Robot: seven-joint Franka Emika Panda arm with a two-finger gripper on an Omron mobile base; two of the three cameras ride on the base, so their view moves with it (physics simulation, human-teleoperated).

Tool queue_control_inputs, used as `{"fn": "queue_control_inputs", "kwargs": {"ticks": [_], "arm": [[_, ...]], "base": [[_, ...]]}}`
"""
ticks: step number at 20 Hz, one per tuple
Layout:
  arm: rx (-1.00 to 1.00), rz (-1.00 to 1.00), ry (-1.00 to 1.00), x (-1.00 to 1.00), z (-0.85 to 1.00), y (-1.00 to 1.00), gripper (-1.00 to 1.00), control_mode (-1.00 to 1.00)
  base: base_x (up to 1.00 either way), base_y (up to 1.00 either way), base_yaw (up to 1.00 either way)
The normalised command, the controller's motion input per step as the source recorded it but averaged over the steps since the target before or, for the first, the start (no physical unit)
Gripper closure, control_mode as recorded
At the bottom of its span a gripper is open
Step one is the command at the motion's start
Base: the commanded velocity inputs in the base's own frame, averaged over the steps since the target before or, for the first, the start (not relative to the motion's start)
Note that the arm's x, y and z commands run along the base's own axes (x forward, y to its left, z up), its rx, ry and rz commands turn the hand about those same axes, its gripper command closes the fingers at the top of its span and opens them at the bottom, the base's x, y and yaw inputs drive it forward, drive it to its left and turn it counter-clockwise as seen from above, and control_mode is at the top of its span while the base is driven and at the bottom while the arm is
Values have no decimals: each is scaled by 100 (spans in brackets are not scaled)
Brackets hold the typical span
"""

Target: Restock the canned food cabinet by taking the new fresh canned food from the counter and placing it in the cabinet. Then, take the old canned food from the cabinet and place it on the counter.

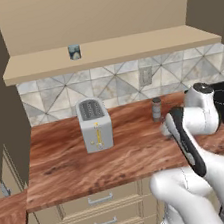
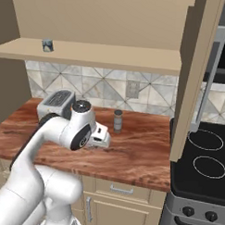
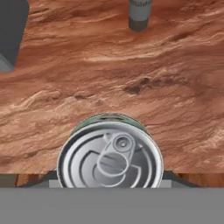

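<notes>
Fingers low on either side of flat tin (image 3: 110, 154), dark tips barely peeking at its flanks; gripper (image 3: 109, 186) holding tin. Tin held above counter (image 3: 175, 65), pull-tab lid up. Beyond tin, grey shaker (image 3: 140, 14) near far edge of counter, toaster (image 1: 94, 124) off to one side. Up on cabinet (image 1: 125, 49) shelf, dark can (image 1: 74, 52) standing upright, untouched. Judged early: first pickup underway, nothing stocked yet; still left: tin onto shelf, dark can down to counter. Count: one tin, one dark can, one shaker, one toaster.
</notes>
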Motion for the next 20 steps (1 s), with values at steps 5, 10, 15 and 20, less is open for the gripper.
{"fn": "queue_control_inputs", "kwargs": {"ticks": [5,10,15,20], "arm": [[-2,0,-50,-79,100,16,100,-100],[-3,0,-37,-43,100,20,100,-100],[-3,0,-12,-4,100,25,100,-100],[-1,0,-1,33,100,32,100,-100]], "base": [[0,0,0],[0,0,0],[0,0,0],[0,0,0]]}}
